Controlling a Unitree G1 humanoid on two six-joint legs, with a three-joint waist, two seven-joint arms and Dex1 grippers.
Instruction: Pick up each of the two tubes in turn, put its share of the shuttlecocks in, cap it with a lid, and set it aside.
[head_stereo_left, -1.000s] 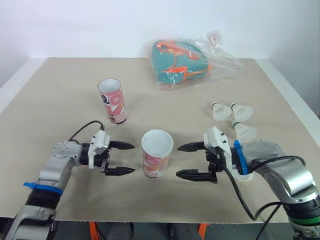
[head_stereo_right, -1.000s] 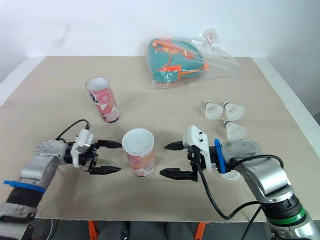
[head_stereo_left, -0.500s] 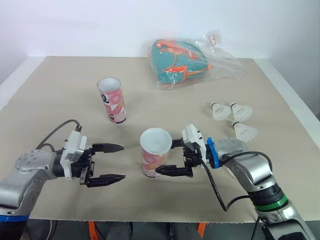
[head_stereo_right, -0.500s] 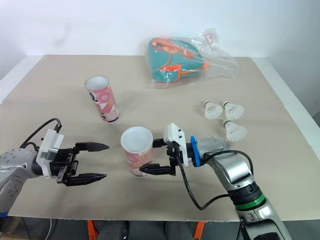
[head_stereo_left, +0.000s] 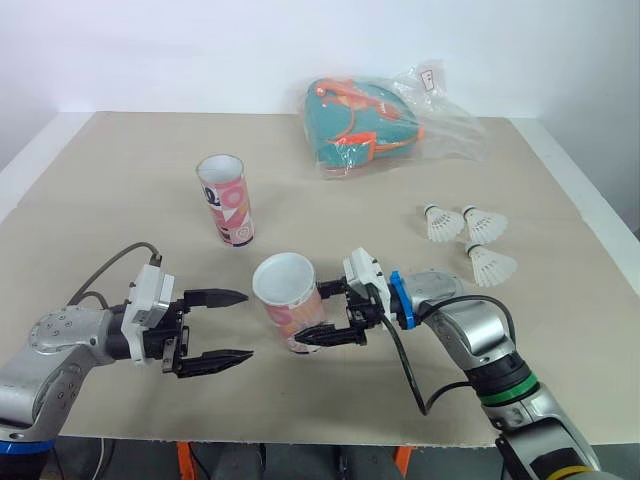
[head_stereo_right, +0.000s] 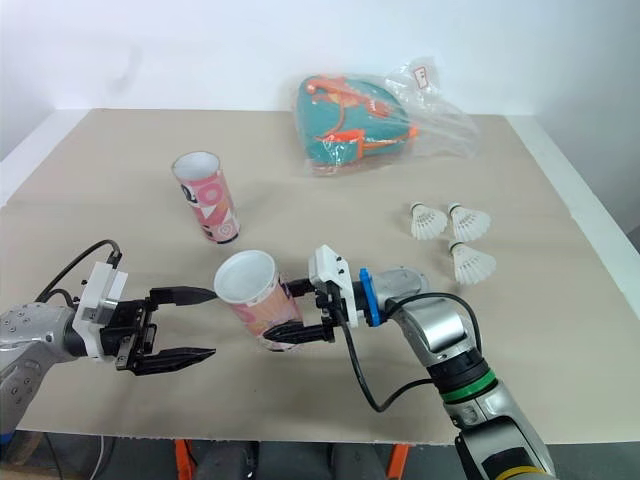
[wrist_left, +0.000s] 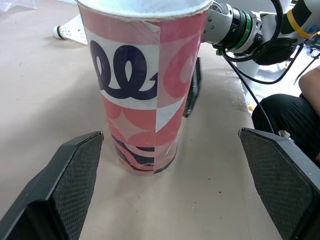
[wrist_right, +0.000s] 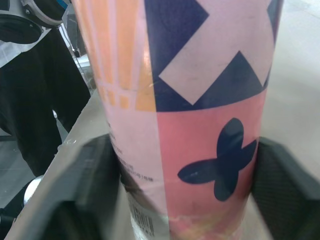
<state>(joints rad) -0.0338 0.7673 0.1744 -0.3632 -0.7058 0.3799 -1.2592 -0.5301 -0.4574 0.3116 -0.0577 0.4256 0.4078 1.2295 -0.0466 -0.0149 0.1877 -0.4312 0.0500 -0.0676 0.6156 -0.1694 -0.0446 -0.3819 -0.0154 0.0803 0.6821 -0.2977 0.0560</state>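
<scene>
A pink patterned tube (head_stereo_left: 290, 312) with a white lid stands near the table's front, tipped toward my left. My right gripper (head_stereo_left: 312, 315) is closing on its lower part; both pads (wrist_right: 85, 185) flank the tube (wrist_right: 200, 100) in the right wrist view. My left gripper (head_stereo_left: 247, 324) hangs open just left of it, with the tube (wrist_left: 145, 85) ahead of its spread fingers (wrist_left: 75, 170). A second pink tube (head_stereo_left: 225, 200) stands upright at the back left. Three white shuttlecocks (head_stereo_left: 437, 222) lie at the right.
A clear plastic bag (head_stereo_left: 380, 125) holding teal and orange items lies at the back centre. The table's front edge (head_stereo_left: 300, 436) runs close below both arms. A person's dark-clothed leg (wrist_left: 280, 110) appears beyond the table in the left wrist view.
My right gripper moved left, began closing around the near tube and tipped it leftward. My left gripper drew back to the left and stayed open.
</scene>
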